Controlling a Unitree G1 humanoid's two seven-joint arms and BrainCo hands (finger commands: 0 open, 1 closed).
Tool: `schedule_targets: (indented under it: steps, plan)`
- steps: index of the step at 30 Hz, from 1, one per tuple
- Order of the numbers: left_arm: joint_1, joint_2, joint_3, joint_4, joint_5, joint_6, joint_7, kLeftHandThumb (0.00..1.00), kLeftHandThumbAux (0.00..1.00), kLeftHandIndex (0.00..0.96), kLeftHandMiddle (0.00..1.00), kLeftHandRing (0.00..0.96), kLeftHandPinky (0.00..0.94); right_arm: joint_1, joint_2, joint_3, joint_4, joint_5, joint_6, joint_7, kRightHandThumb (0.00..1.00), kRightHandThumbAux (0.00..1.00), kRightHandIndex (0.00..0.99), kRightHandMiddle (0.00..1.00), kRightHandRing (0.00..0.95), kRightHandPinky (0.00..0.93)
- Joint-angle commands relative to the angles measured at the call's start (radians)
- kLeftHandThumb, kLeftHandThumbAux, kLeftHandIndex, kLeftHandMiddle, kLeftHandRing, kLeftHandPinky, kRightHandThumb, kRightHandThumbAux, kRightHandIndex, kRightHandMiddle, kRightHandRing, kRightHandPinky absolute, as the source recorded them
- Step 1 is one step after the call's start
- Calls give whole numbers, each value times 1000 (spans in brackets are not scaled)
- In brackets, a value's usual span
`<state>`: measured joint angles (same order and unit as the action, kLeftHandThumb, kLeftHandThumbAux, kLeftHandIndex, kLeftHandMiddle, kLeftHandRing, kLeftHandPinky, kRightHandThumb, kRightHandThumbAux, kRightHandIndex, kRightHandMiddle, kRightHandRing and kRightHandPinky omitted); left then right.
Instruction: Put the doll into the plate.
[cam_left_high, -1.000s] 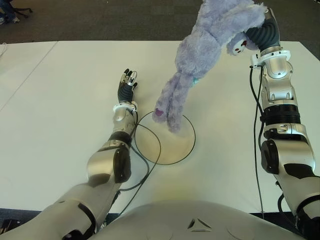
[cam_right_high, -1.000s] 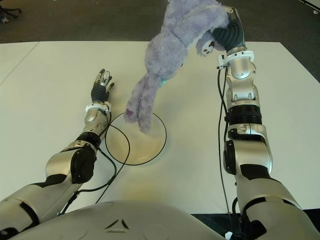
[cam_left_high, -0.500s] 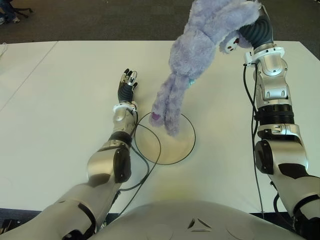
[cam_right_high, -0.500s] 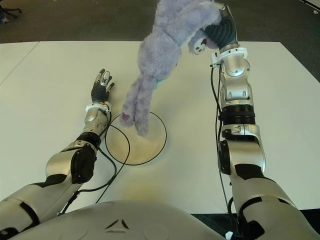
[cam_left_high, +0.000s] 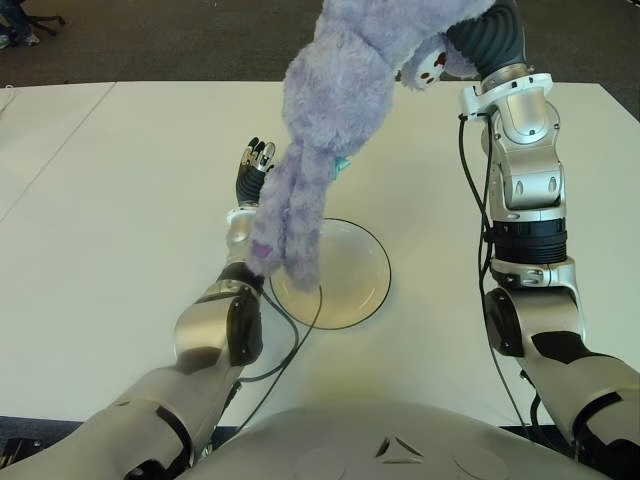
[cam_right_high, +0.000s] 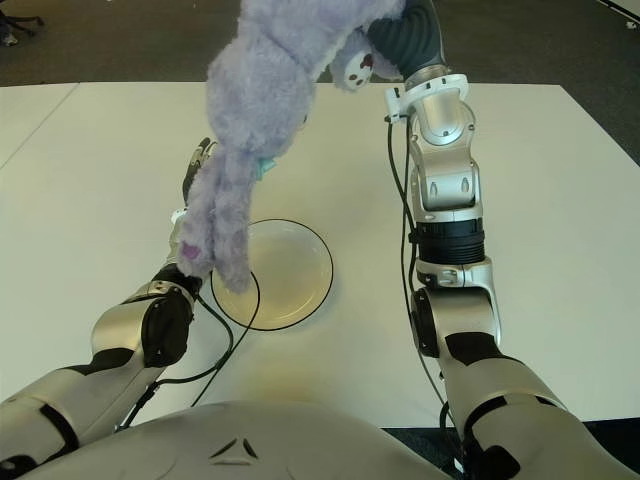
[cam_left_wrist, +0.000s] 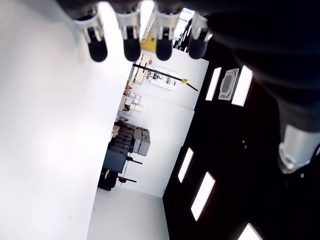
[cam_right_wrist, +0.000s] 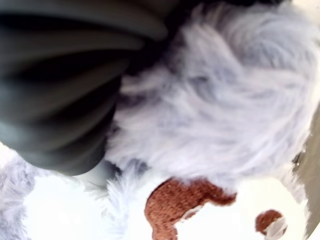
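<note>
The right hand (cam_right_wrist: 100, 90) is raised high over the far side of the white table (cam_left_high: 120, 200), its fingers closed on the head end of the lavender plush doll (cam_left_high: 330, 110). In the right wrist view, dark fingers press into the fur just above a brown stitched patch, so the grip reads as a firm clench rather than a loose pinch. Holding the toy by its top lets the body and long limbs hang straight down, which probably makes it easier to lower the soft bulk onto a target.

The doll dangles below and to the left of that hand. Its lower ends (cam_right_high: 215, 255) show over the left rim of the clear round plate (cam_left_high: 355, 290), also covering part of the left forearm. Whether they touch the plate cannot be told. Most of the plate's bowl shows bare to the right of the limbs, so the toy looks a little off-centre toward the left rim.

The left hand (cam_left_high: 254, 165) shows just beyond the plate's left side, partly hidden by the doll. Its 4 fingertips (cam_left_wrist: 131, 50) extend straight and side by side, holding nothing.
</note>
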<state>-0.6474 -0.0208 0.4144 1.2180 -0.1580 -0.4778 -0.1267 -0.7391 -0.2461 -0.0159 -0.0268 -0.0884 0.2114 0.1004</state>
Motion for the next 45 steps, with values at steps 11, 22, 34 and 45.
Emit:
schedule_targets:
  steps: [11, 22, 34, 45]
  plan:
    - [193, -56, -2, 136, 9, 147, 37, 0, 534, 0, 68, 74, 80, 224, 46, 191, -284, -40, 5, 77, 715, 712, 439, 820, 861, 867]
    - [195, -56, -5, 136, 10, 145, 31, 0, 527, 3, 72, 73, 69, 301, 8, 220, -210, -84, -210, 92, 707, 714, 438, 825, 847, 837]
    - [191, -63, 15, 132, -13, 135, 25, 0, 497, 0, 60, 69, 77, 456, 4, 248, -112, -79, -351, 105, 704, 715, 439, 838, 850, 850]
    - [192, -59, -8, 134, 12, 143, 30, 0, 496, 0, 74, 69, 42, 605, -23, 215, -55, -57, -303, 133, 701, 714, 439, 856, 858, 864]
